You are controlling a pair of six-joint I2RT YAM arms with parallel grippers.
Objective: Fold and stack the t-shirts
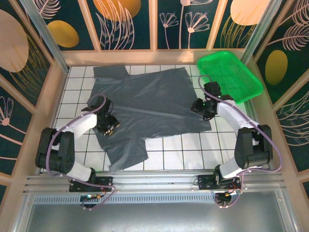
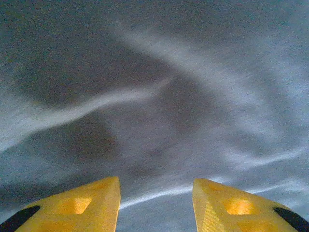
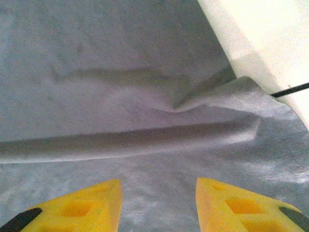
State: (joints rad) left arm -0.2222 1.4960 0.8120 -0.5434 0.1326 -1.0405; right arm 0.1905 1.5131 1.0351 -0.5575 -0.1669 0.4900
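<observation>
Bases of both arms sit at the near rail, each arm reaching forward over the white tiled table [image 1: 169, 155]. Left gripper [image 1: 107, 124] hangs low over the near-left part of the t-shirt [image 1: 154, 101], well inside the cloth's outline. In its wrist view the yellow fingertips [image 2: 87, 203] stand spread with blurred grey fabric beneath and nothing caught between them. Right gripper [image 1: 200, 107] sits over the shirt's right-hand edge. Its fingertips [image 3: 82, 208] are likewise spread, above a long raised crease [image 3: 125, 140], with a strip of bare tile showing past a curled-up bit of hem. The shirt lies flat and unfolded, one layer, mid-table. Its long axis appears to run left to right across the table, slightly tilted: one sleeve points to the far left corner, the other trails toward the near edge, and the body stretches rightward. So each arm has its own end of the garment directly below it – left at what seems the shoulder end, right at the hem end. Judged from this, no fold is made yet. A first fold would likely call for both grippers to pinch their edges and carry them along one line. Farther back, the green basket [image 1: 231, 75] rests at the far right corner, just clear of the cloth.
</observation>
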